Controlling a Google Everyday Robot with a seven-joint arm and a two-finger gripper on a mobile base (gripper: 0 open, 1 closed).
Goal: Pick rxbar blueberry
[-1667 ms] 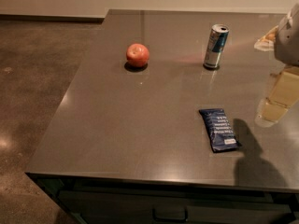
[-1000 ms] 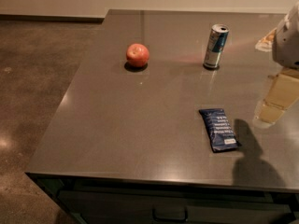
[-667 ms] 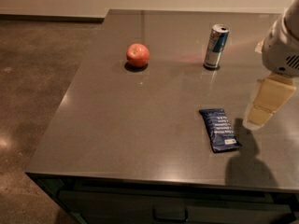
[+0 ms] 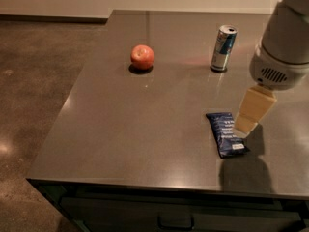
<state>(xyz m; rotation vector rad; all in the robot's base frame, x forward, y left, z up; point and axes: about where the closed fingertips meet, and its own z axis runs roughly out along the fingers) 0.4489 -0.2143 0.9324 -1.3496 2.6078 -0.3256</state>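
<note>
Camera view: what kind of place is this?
Likely an office kitchenette: grey countertop, polished concrete floor, snacks out (apple, drink can, rxbar blueberry). End effector is, in the picture, at the bar's right edge; its height and whether it touches are unclear.

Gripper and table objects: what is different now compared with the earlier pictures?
The gripper moved left, toward the rxbar blueberry, and in the picture is now at the bar's right edge; how high it is and whether it touches are unclear. Nothing was taken hold of. The bar, the apple and the can stayed in place on the table.

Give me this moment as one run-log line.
phase: pre-grasp | hand: approaching rxbar blueberry, height and contact unclear | state: flat on table, not lifted | also: apple, drink can farther back
</note>
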